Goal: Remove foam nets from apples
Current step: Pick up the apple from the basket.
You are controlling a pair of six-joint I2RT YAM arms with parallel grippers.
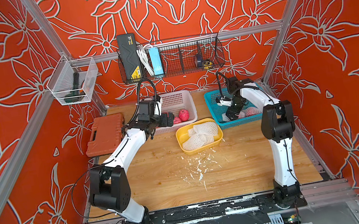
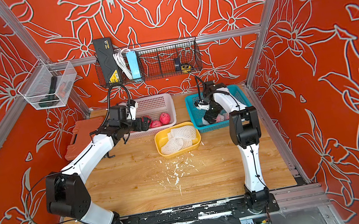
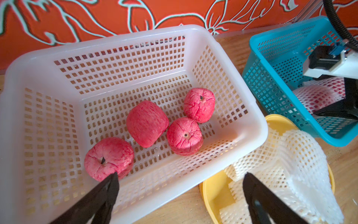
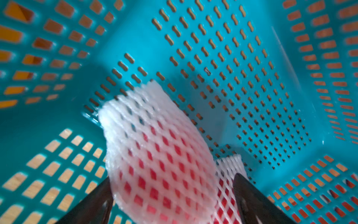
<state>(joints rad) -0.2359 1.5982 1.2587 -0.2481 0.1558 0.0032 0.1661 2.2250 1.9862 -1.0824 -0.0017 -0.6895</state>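
Right pincer [image 4: 173,176] stood wide astride a netted apple [image 4: 155,147] in the blue basket [image 4: 213,29]. Best bet was pinching loose net [image 4: 139,95], not fruit. Left pincer [image 3: 181,174] wide, empty.

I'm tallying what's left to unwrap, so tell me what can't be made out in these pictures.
- Netted pinkish-red apples in the teal plastic basket: count unclear. The right arm covers them in both top views, and the right wrist view is blurred and cut off.
- Bare apples in the white plastic basket: the left arm hides some in both top views.
- White foam nets in the yellow tray: overlapping, count unclear.
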